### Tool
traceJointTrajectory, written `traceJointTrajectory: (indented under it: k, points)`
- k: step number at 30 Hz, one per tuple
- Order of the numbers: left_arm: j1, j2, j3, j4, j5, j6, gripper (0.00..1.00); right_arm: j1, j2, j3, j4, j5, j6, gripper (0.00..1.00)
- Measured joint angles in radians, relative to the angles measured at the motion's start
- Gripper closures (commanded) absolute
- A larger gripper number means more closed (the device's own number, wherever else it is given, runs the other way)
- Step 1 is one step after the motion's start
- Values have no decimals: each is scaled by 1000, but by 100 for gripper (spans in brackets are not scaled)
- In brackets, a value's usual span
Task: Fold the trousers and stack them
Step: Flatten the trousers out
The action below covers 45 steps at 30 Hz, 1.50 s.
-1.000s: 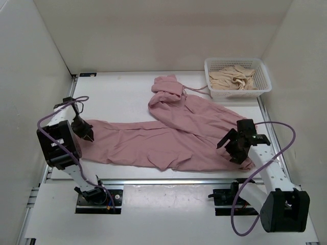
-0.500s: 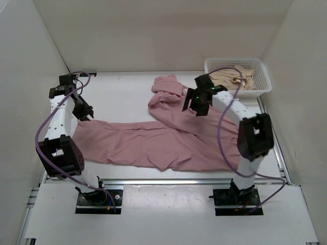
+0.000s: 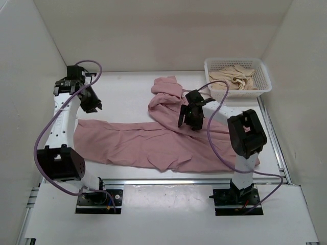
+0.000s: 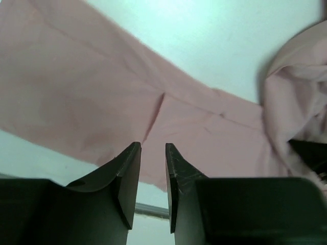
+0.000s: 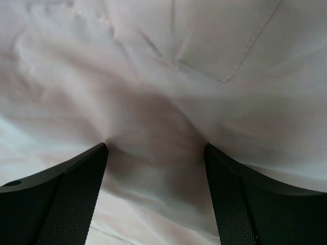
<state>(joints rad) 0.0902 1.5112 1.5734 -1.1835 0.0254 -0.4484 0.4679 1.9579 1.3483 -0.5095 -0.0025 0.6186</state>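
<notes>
The dusty-pink trousers (image 3: 153, 143) lie spread across the table, one leg running left, the other to the near right, the waist bunched at the back (image 3: 166, 87). A thin pink drawstring (image 3: 196, 90) trails toward the basket. My left gripper (image 3: 94, 106) hangs above the table at the back left, clear of the left leg end; in the left wrist view its jaws (image 4: 153, 147) stand a narrow gap apart and empty, trousers (image 4: 102, 102) below. My right gripper (image 3: 188, 121) is down on the trousers' middle; its jaws (image 5: 156, 145) are wide open with fabric (image 5: 163, 76) bulging between them.
A white mesh basket (image 3: 240, 94) at the back right holds a beige cream garment (image 3: 232, 76). White walls close in the left, back and right. A metal rail (image 3: 168, 181) runs along the table's near edge.
My left gripper rose from the left leg end and swung toward the back left. My right gripper went from the near-right hem, past the basket, down onto the trousers' middle.
</notes>
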Motion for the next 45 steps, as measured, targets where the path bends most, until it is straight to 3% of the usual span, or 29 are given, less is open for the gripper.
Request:
traceJointTrajectory:
  k: [6,10,11,14,17,24,27,29,33,35,40,45]
  points:
    - [-223,111,217,-11,-57,2,62,124,-180,-240,40,34,34,20]
    - [-406,283,430,-55,-118,4,62,140,-266,-306,-52,63,49,10]
    - [-447,338,494,-64,-135,4,60,128,-293,-306,-78,74,48,6]
    - [-551,486,637,-88,-166,8,40,63,-399,-269,-152,110,39,4]
    - [-629,622,741,-106,-172,-1,37,-33,-509,-186,-181,137,23,3]
    - [-653,854,916,-122,-172,-64,35,-245,-728,-177,-204,134,-30,3]
    - [-635,923,931,-103,-172,-110,34,-293,-753,-221,-227,118,-50,3]
    - [-613,946,899,-68,-148,-127,26,-310,-755,-258,-243,101,-60,3]
    - [-558,1024,920,-27,-79,-143,26,-337,-757,-315,-275,76,-79,3]
    - [-536,1084,983,-2,-63,-145,33,-348,-759,-324,-285,66,-82,3]
    - [-498,1126,993,49,-26,-157,89,-363,-777,-332,-290,48,-88,3]
    - [-481,1117,1009,72,-12,-147,89,-370,-793,-332,-298,40,-92,3]
